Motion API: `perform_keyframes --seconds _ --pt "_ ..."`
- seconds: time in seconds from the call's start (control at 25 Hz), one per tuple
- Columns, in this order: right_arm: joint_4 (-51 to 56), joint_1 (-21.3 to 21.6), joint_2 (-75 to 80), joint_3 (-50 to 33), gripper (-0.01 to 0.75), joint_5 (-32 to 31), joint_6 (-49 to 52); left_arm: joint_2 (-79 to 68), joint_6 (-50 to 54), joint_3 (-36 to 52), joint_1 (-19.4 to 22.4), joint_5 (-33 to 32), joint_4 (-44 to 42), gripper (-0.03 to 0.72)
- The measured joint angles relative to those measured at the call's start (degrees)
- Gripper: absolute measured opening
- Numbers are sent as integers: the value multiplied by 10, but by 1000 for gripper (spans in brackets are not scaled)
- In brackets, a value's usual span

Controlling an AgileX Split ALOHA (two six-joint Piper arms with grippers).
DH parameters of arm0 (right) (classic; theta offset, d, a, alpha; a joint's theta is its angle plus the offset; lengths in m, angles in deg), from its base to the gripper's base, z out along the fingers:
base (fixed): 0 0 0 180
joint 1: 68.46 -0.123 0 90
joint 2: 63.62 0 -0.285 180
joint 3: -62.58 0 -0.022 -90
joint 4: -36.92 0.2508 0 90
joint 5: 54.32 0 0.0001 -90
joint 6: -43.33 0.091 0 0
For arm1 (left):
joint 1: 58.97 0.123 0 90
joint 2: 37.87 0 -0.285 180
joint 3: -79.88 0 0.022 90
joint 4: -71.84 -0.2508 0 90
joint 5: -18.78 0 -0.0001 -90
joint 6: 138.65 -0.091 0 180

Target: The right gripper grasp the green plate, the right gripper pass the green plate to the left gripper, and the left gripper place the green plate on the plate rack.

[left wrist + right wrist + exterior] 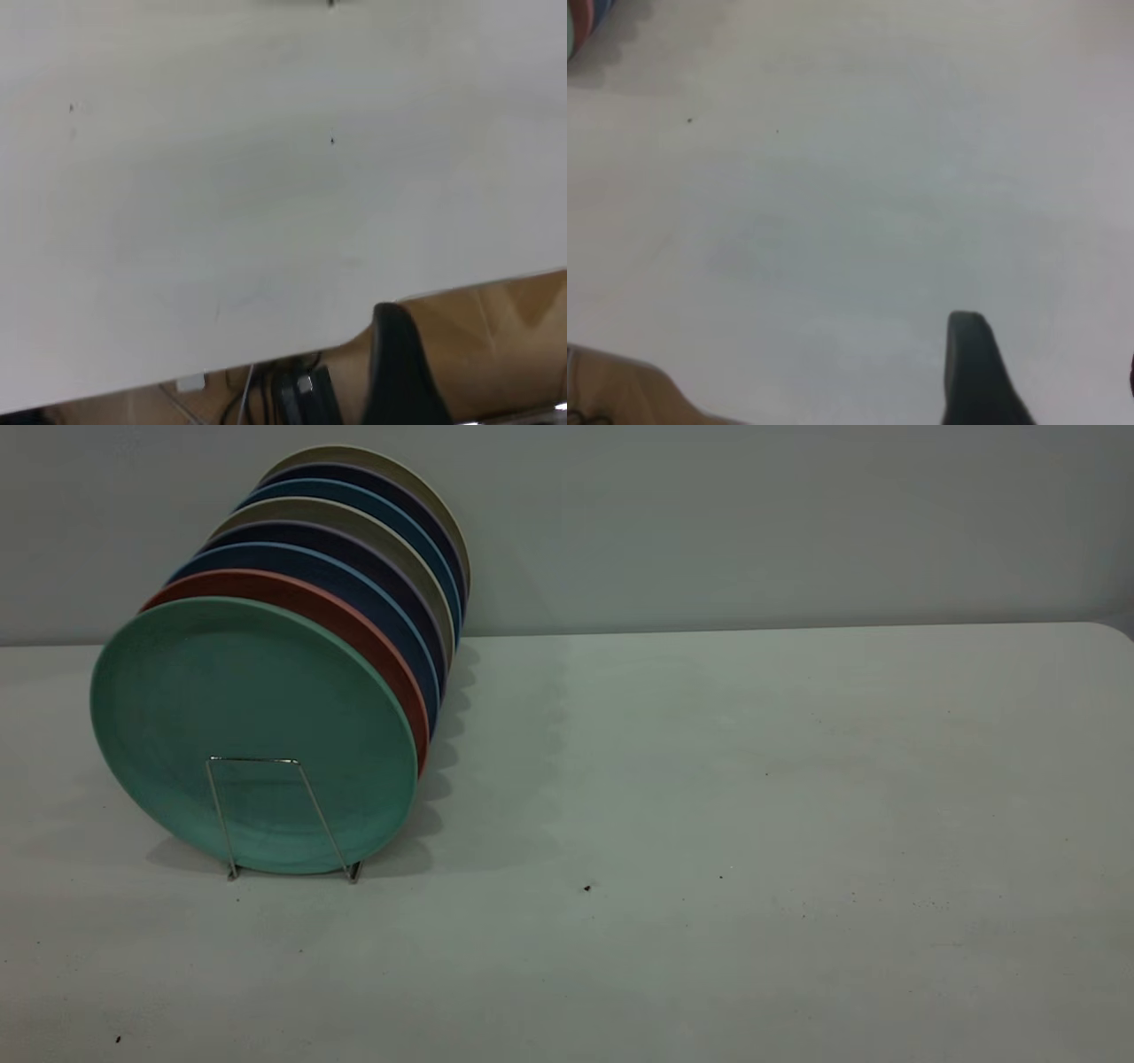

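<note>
The green plate stands upright on edge at the front of the plate rack, at the table's left; a wire loop crosses its lower face. Neither gripper shows in the exterior view. In the left wrist view the left gripper hangs over the table's edge, with one black finger showing and a wide bare gap beside it. In the right wrist view the right gripper is open and empty over bare table, with one finger showing and the other only at the frame's edge.
Behind the green plate stand a salmon-pink plate, dark blue plates and beige plates, filling the rack. The plates' edge shows in a corner of the right wrist view. Beyond the table edge are wooden floor and cables.
</note>
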Motion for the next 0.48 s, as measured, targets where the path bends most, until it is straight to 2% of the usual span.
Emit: perform_keyframes --seconds 0.48 --pt "1 0 0 0 428 -3 0 19 1 0 0 0 0 501"
